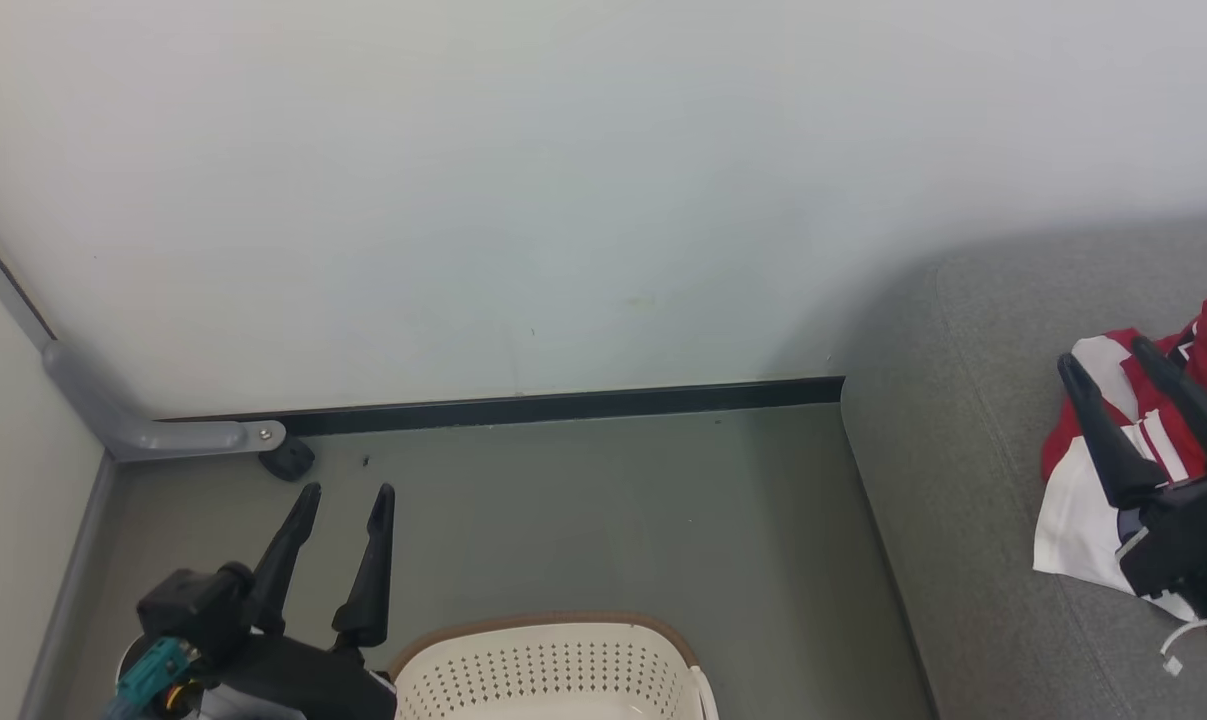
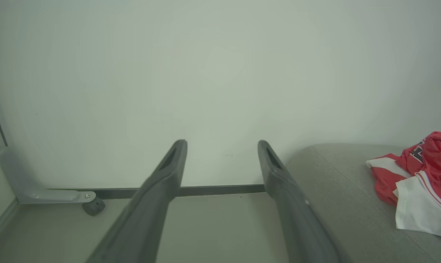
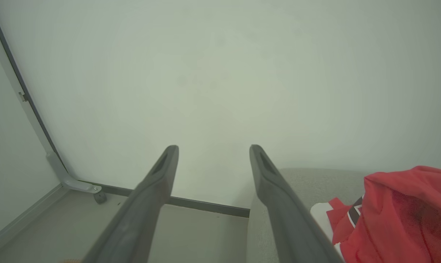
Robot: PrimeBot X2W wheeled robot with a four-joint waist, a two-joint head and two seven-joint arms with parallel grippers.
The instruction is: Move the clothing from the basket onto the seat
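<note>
Your red-and-white clothing (image 1: pixel 1073 520) lies heaped on the grey sofa (image 1: pixel 963 500), off to your right. Your right claw (image 1: pixel 1103 352) hangs close by the heap, released, its fingers spread. Your left claw (image 1: pixel 349 488) is released too, over the floor (image 1: pixel 613 520) beside the cream laundry basket (image 1: pixel 553 670), well apart from the sofa.

Soft, even light; a faint shadow lies on the wall (image 1: pixel 563 200) beside the seat (image 1: pixel 963 520); wrist views look hazy.
</note>
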